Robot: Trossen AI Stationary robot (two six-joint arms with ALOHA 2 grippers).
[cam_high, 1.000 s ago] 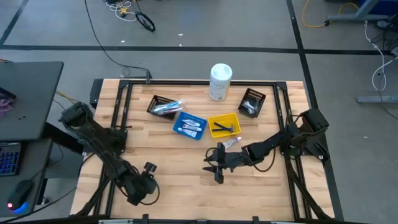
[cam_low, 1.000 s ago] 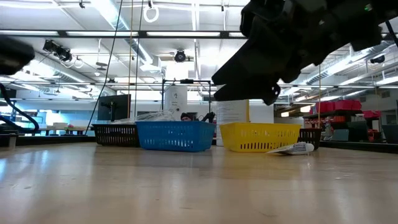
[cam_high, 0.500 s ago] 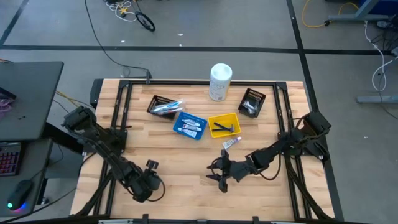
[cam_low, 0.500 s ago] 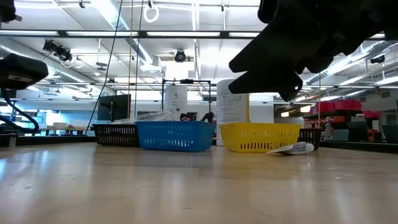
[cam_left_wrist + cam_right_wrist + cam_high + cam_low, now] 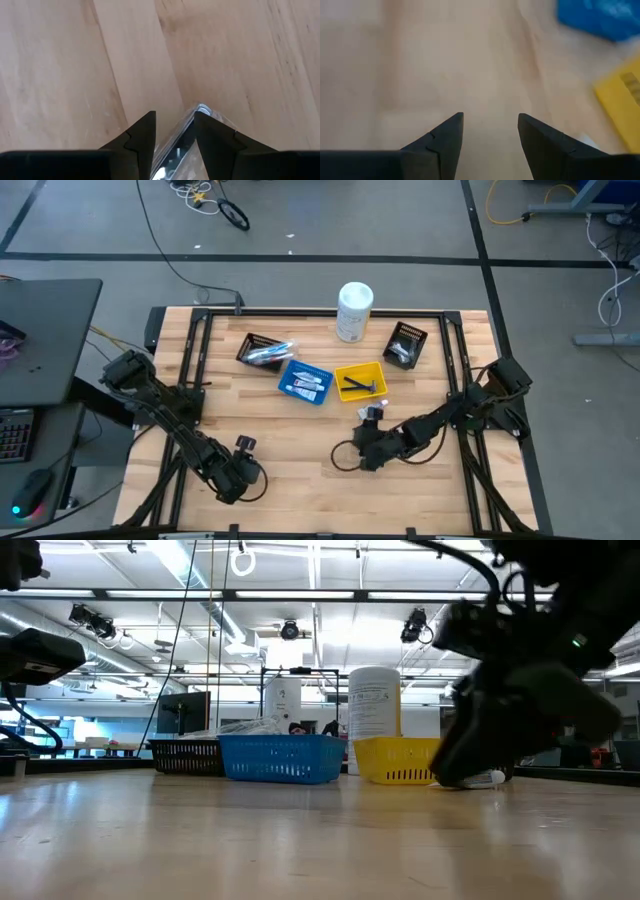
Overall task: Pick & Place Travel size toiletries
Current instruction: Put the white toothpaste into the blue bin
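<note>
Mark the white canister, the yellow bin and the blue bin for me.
white canister (image 5: pixel 355 297): high view, on its round lid.
yellow bin (image 5: pixel 400 760): low view, on its slotted front wall.
blue bin (image 5: pixel 291 369): high view, on its rim nearest the black bin.

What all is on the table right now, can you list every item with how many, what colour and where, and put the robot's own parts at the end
Table: one, pale wood, under everything.
Canister: one, white, upright at the far edge.
Black bins: two, one far left holding pale packaged items, one far right.
Blue bin: one, centre, holding small white tubes.
Yellow bin: one, beside the blue bin, holding a dark-handled item.
Loose tube: one, white, on the wood just in front of the yellow bin, partly hidden by the right arm.
Left gripper: dark, low over bare wood at the near left, something clear between its fingers.
Right gripper: dark, open, low near the loose tube.
</note>
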